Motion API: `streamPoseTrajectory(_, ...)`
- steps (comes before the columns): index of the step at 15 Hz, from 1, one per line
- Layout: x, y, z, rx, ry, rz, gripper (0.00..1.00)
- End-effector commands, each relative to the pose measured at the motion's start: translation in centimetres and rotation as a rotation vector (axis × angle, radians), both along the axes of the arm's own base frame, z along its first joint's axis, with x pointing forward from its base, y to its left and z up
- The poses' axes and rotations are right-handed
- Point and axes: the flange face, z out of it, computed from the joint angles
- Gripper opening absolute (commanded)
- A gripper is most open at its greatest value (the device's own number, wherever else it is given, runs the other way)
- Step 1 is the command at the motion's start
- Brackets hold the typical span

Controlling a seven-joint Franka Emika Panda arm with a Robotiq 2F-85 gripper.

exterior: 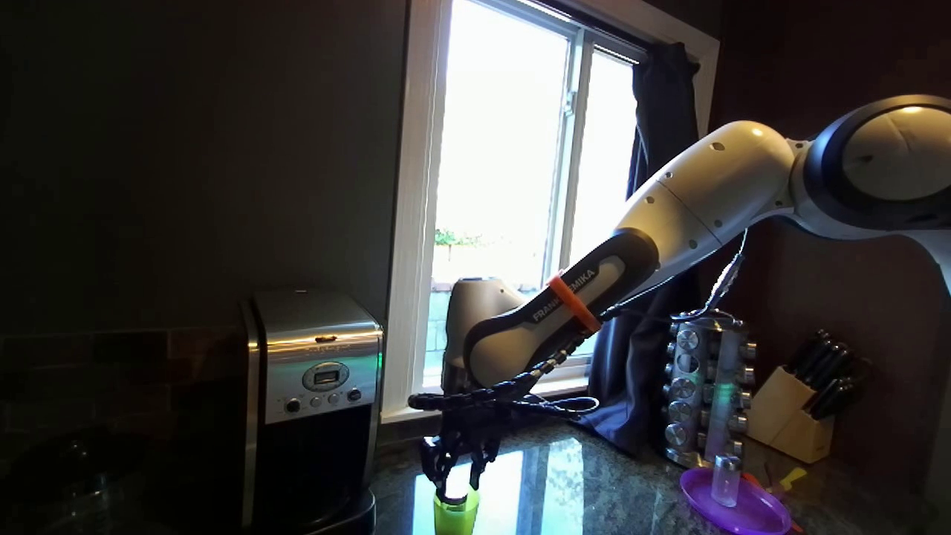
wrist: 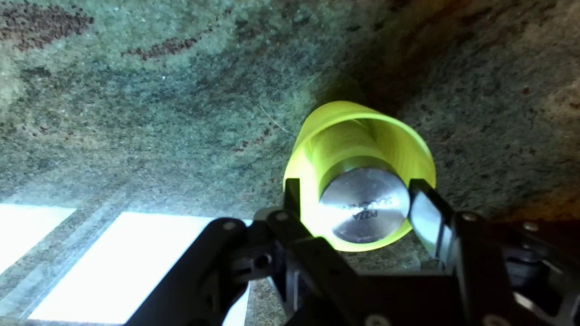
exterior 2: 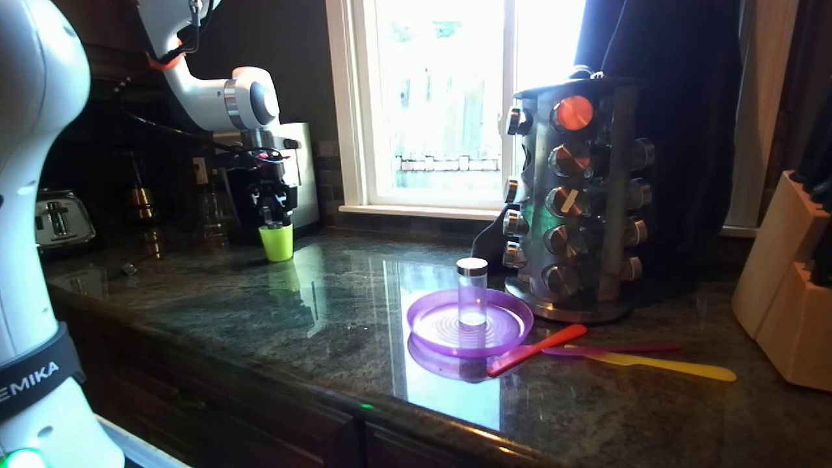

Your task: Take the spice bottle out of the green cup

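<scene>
Metal, judged slippery, was seen on the lid (wrist: 364,208) of the spice bottle (wrist: 358,182), in the green cup (wrist: 337,111) below the hand (wrist: 354,192). The fingers (wrist: 426,217) were parted slightly wider than this lid, nothing gripped; there a firm pinch was advised.

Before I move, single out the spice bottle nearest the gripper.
The spice bottle inside the green cup, under the open gripper; another stands on the purple plate, others sit in the rack.

In an exterior view, the arm (exterior: 676,212) is slanting from upper right, gripper (exterior: 461,487) pointing down, jaws standing apart.
</scene>
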Motion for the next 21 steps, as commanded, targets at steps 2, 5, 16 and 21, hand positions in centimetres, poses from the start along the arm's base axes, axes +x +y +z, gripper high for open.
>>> streamPoseTrajectory(2,0.3,-0.1,-0.8,-0.009,-0.009,-0.006,0.65)
streamPoseTrajectory(5,0.5,-0.2,-0.9,0.002,-0.017,-0.007,0.62)
streamPoseTrajectory(16,0.6,0.6,-1.3,0.004,0.000,0.004,0.61)
streamPoseTrajectory(21,0.5,1.0,-1.5,0.009,0.028,0.003,0.64)
